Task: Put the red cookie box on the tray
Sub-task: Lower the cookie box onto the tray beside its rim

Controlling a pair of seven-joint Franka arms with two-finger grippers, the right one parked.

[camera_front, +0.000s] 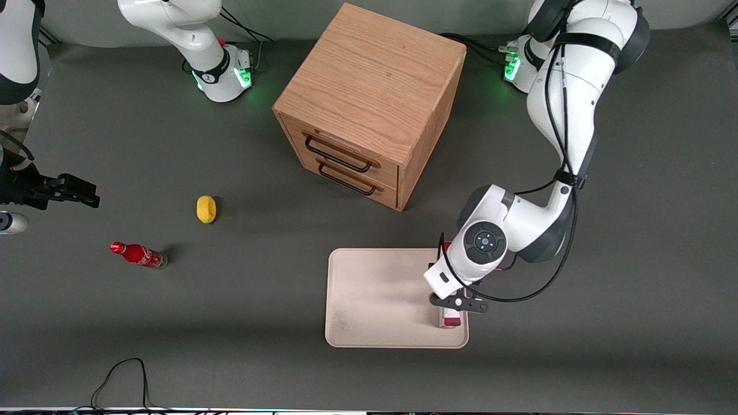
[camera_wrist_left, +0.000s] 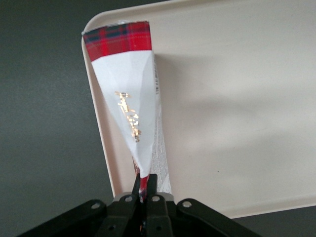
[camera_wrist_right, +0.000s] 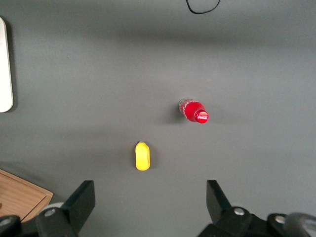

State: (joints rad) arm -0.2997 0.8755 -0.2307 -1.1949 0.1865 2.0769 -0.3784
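My left gripper (camera_front: 455,306) is shut on the red cookie box (camera_front: 450,320), gripping it at one end. In the left wrist view the gripper (camera_wrist_left: 144,183) pinches the thin box (camera_wrist_left: 129,98), which stretches away from the fingers, white along its length with a red tartan end. The box is held on its narrow edge over the cream-white tray (camera_front: 375,300), just inside the tray's short rim at the working arm's end. The tray floor (camera_wrist_left: 237,98) carries the box's shadow. Whether the box touches the tray I cannot tell. The arm hides most of the box in the front view.
A wooden drawer cabinet (camera_front: 369,104) stands farther from the front camera than the tray. Toward the parked arm's end lie a yellow lemon (camera_front: 206,208) and a small red soda bottle (camera_front: 138,255). A black cable (camera_front: 121,374) loops near the table's front edge.
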